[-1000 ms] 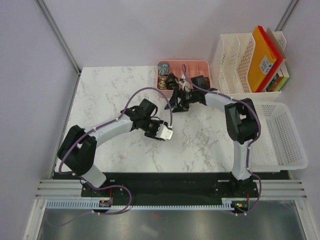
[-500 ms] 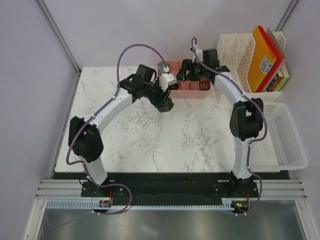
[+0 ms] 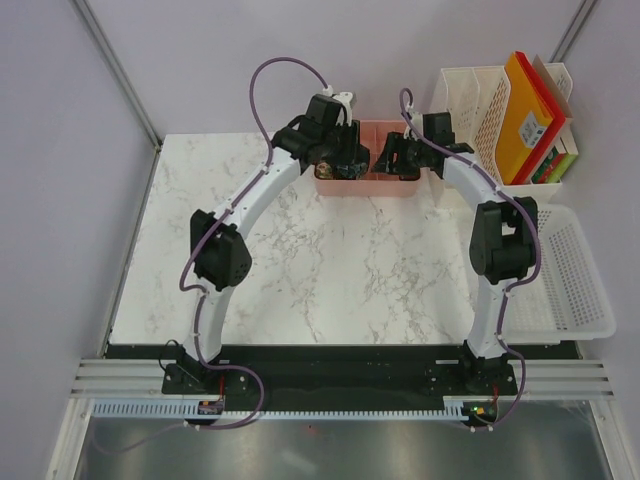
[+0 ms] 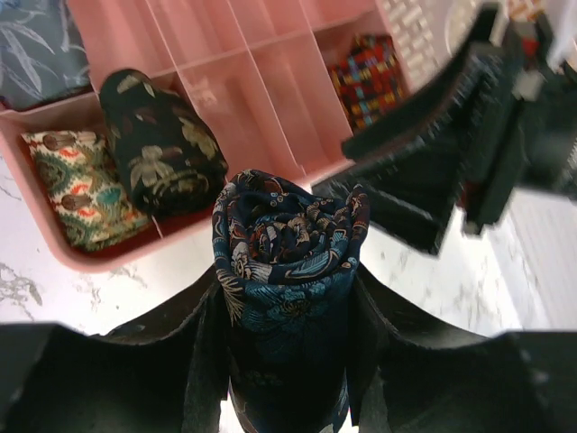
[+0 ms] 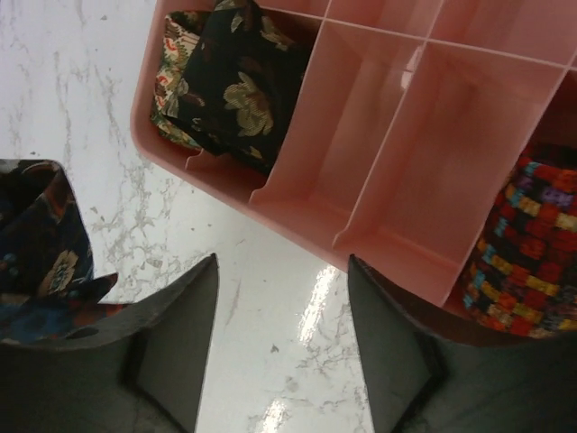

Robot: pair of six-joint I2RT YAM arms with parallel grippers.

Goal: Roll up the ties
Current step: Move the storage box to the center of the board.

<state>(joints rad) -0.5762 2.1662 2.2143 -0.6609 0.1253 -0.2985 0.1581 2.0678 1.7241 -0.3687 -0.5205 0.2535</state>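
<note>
My left gripper (image 4: 288, 302) is shut on a rolled dark blue floral tie (image 4: 288, 234) and holds it upright just in front of the pink compartment tray (image 4: 270, 99). In the tray lie a dark gold-flowered coil (image 4: 162, 149), a cream and red patterned coil (image 4: 77, 185), a grey-blue leafy tie (image 4: 36, 45) and a red multicoloured coil (image 4: 370, 77). My right gripper (image 5: 284, 298) is open and empty over the marble at the tray's front edge (image 5: 388, 234), close to the right of the held tie (image 5: 41, 253). From above, both grippers (image 3: 345, 158) (image 3: 392, 155) meet at the tray (image 3: 367, 135).
A white file organiser with orange and yellow folders (image 3: 510, 120) stands right of the tray. A white mesh basket (image 3: 565, 270) sits at the table's right edge. The marble table (image 3: 300, 260) stretches in front of the tray.
My left arm has swung from the table's middle up to the tray, carrying the rolled tie. My right gripper has moved from the table in front of the tray up to its front right.
</note>
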